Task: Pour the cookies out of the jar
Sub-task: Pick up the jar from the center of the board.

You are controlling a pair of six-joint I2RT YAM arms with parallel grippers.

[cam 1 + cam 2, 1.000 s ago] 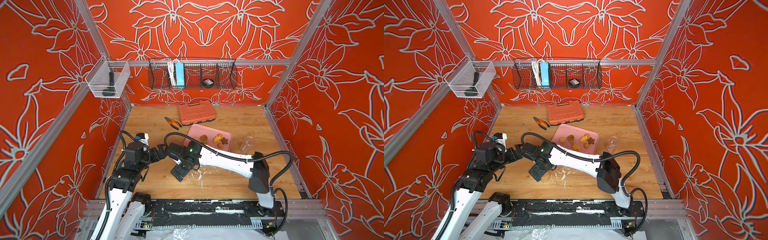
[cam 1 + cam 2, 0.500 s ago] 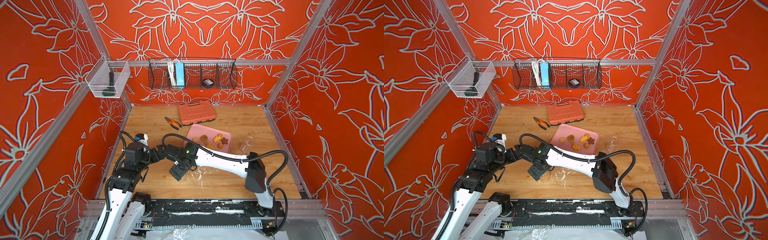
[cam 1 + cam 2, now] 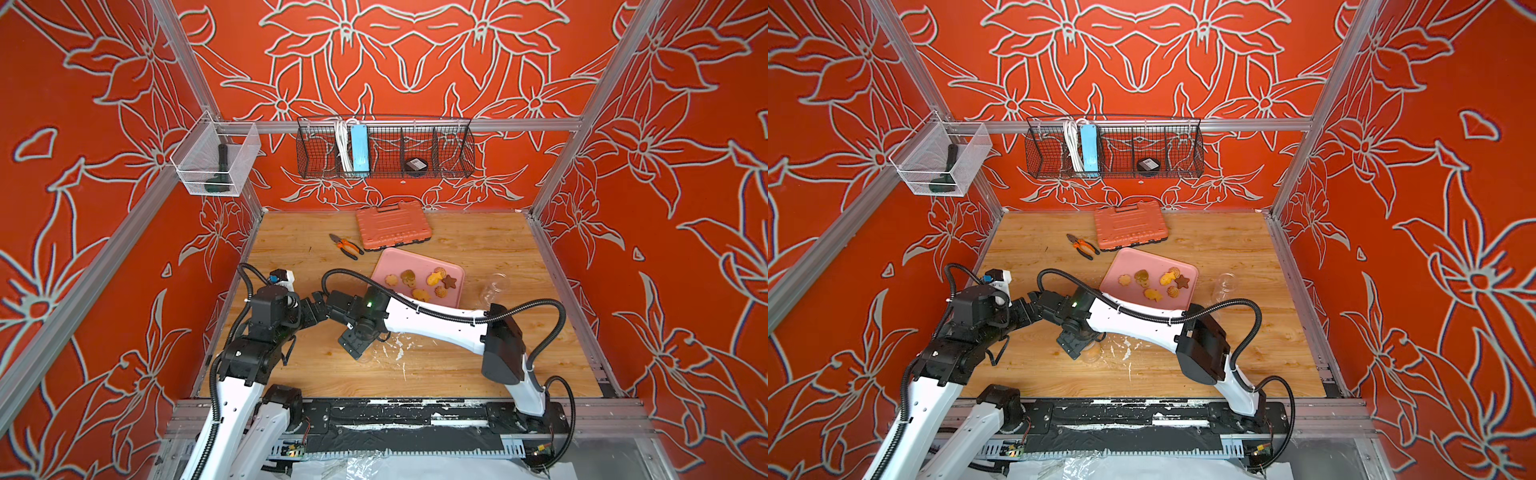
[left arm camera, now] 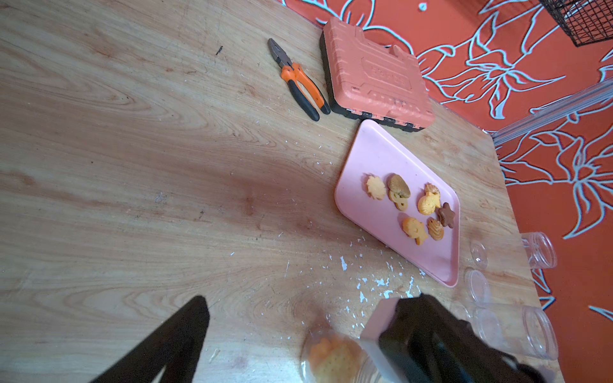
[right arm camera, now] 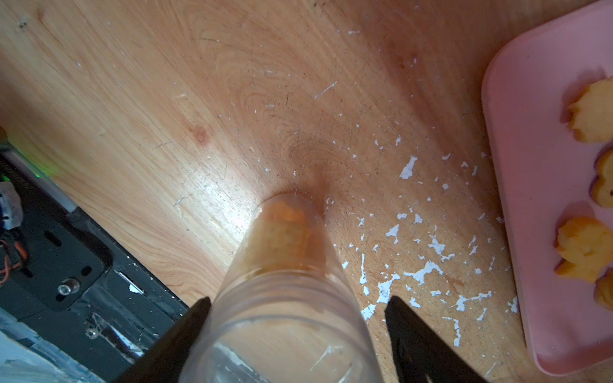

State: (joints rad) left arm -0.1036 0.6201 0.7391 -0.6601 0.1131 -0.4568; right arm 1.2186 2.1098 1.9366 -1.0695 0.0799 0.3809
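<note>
A clear jar [image 5: 285, 298] stands upright on the wooden table, with orange-yellow cookies [image 5: 282, 232] at its bottom. My right gripper [image 5: 298, 300] is open around its upper part: one finger touches the wall, the other stands a little off. In a top view the jar [image 3: 1091, 353] shows just under that gripper [image 3: 1073, 345]. My left gripper [image 4: 292, 331] is open close beside it, looking at the jar [image 4: 331, 358]; both of its fingers [image 4: 172, 345] show. More cookies [image 3: 419, 282] lie on a pink tray [image 3: 390, 262].
Empty clear jars [image 4: 537, 255] [image 4: 517, 331] and lids [image 4: 477, 285] lie to the right of the tray. Behind it are pliers [image 3: 347, 247] and an orange tool case [image 3: 392, 224]. White flecks [image 5: 421, 272] litter the table around the jar. A wire basket hangs on the back wall.
My right arm has shifted a little to the left around the jar. The left arm has stayed still.
</note>
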